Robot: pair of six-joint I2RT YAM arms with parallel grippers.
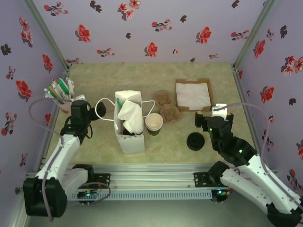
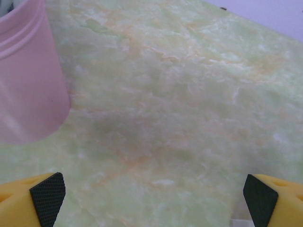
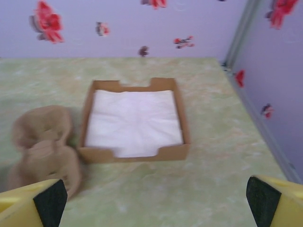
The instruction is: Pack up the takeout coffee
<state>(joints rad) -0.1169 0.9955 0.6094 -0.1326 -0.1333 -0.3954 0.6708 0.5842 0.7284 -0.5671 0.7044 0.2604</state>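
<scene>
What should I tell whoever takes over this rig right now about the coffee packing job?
Left gripper: open, empty, over the table beside the pink cup.
Right gripper: open, empty, facing the napkin tray.
The white paper bag stands upright mid-table. A dark shape inside may be the takeout coffee; I cannot confirm it.
The unlidded cup stands just right of the bag, and the black lid stack is farther right.
Done: coffee possibly bagged.
Left: check inside the bag.

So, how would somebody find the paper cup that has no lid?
Look for the white paper bag standing at the middle of the table. Close on its right stands the open cup. Its cream inside shows from above, while the black lids further right are low and dark.
</scene>
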